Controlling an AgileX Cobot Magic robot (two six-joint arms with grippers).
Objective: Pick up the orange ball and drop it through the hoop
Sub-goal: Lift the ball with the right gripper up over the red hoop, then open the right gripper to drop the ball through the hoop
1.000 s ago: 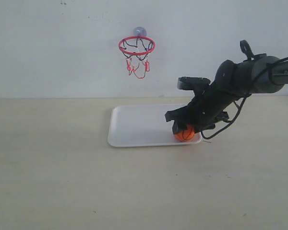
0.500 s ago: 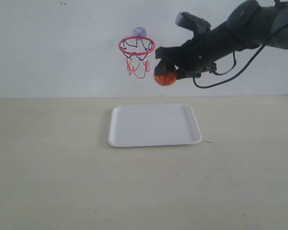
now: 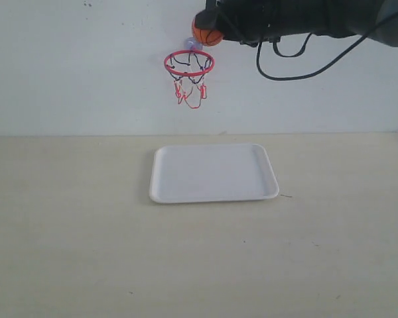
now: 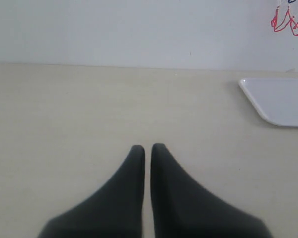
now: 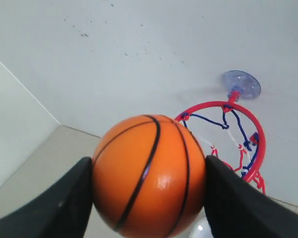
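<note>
over on the left, the left tool point(image 4: 148, 148) sits low over the bench point(image 3: 66, 232), its two fingers drawn together with only a sliver of gap and nothing in it, well apart from the action. toward the middle, the hoop point(image 3: 189, 63) hangs on the far wall by its suction cup point(image 3: 193, 44), and below it the white tray point(image 3: 186, 193) lies flat on the bench. the orange ball point(image 3: 207, 34) is up in the air, just above the ring and a touch to its right, pinched on both sides by the right tool point(image 5: 149, 198), which is closed onto it. so the pick-up and lift look done to me. what's left is to line the ball up over the ring and let go.
</note>
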